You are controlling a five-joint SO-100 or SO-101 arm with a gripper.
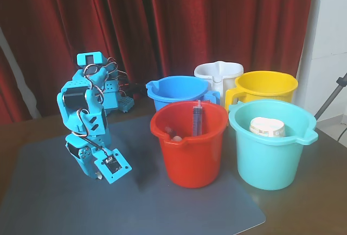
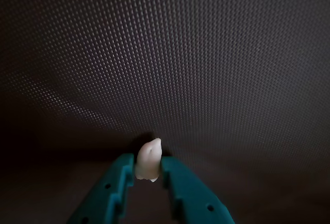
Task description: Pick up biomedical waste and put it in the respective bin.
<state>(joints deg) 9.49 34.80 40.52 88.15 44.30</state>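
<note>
Wrist view: end effector [image 2: 148, 175] closed down on the white pellet [image 2: 148, 158], both teal fingertips [image 2: 121, 170] pressing its sides; pellet tip protrudes beyond them over dark textured mat [image 2: 206, 53]. Fixed view: end effector [image 1: 98, 176] low over the mat; red bucket [image 1: 190, 143] to its right, teal bucket [image 1: 269, 145] farther right.
</note>
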